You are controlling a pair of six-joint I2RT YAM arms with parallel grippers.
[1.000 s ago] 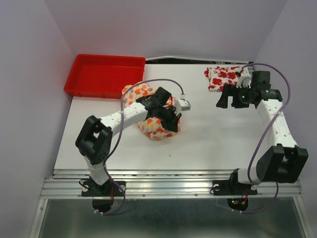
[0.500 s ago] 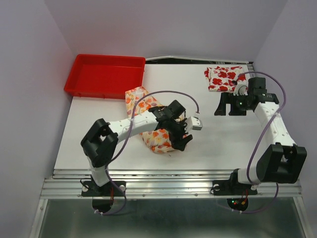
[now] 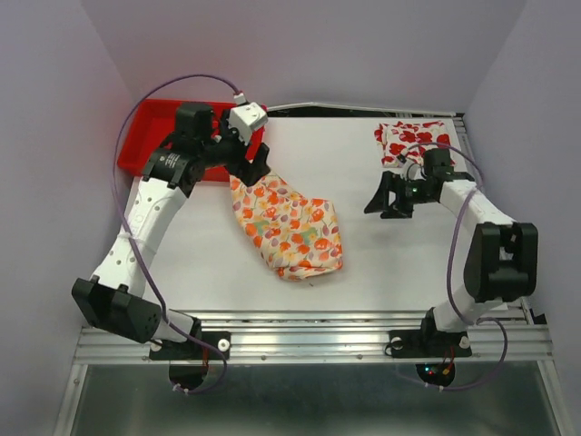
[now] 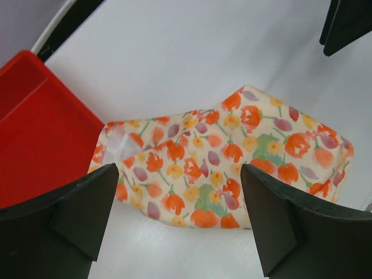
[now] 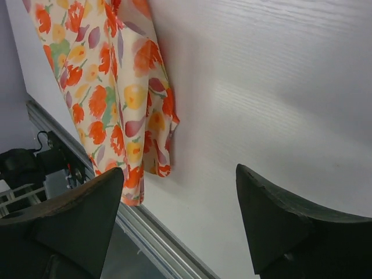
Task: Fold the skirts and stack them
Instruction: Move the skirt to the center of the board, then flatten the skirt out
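White and matt, the flat tabletop (image 3: 390,272) lies under both tools and carries everything else. The red plastic tray (image 3: 134,150), shallow and rectangular, sits just to the outer left of the left gripper (image 4: 180,168), its near corner close beside that tool's left finger in the left wrist view. The cream cloth skirt with small orange, red and yellow flower marks (image 3: 289,227) lies flat on the table directly beneath the left gripper: one end sits below the fingertips next to the tray, and the rest runs away from the tool toward the near edge and the middle of the table. The left jaws stand wide apart above this cloth with nothing between them. The white cloth skirt with big red flowers (image 3: 408,138) lies folded flat in a rough rectangle behind the right gripper (image 3: 386,198), near its wrist at the far right corner of the table. The right gripper points away from that skirt toward the cream skirt, with a stretch of bare table between its fingertips and the cream cloth. Its jaws are also spread, holding nothing, and tabletop, the edge of the cream cloth and the table's metal rail show between them in the right wrist view.
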